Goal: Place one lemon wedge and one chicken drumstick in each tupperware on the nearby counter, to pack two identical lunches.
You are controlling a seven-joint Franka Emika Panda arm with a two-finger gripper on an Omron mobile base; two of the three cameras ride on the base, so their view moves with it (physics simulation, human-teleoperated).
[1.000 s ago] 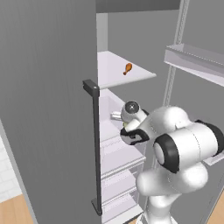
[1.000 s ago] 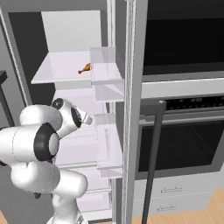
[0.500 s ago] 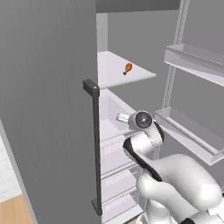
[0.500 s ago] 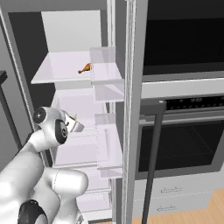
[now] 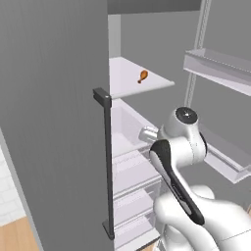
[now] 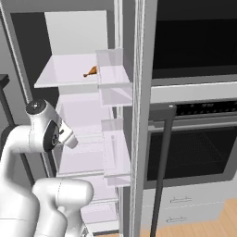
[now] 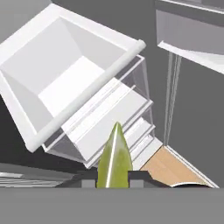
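Observation:
A yellow-green lemon wedge [image 7: 114, 159] stands point-up between my gripper's [image 7: 113, 180] two dark fingertips, which are shut on it. In the left base view the gripper [image 5: 147, 133] sits in front of the open fridge's middle shelves, and in the right base view the gripper [image 6: 69, 138] points at the same shelves. One orange-brown chicken drumstick [image 5: 142, 76] lies on the upper white fridge shelf [image 5: 127, 83], above and beyond the hand; it is also the drumstick [image 6: 91, 71] in the right base view. The tupperware and the counter are out of view.
A white open fridge drawer [image 7: 65, 83] lies below the hand. The grey fridge door [image 5: 54, 122] with its dark handle [image 5: 105, 162] stands at the left. Door bins [image 5: 220, 63] hang at the right. A black wall oven [image 6: 190, 139] is right of the fridge.
The arm has folded and swung, its wrist rising and its elbow dropping toward the camera. The wedge stays in the grip. The drumstick has not moved.

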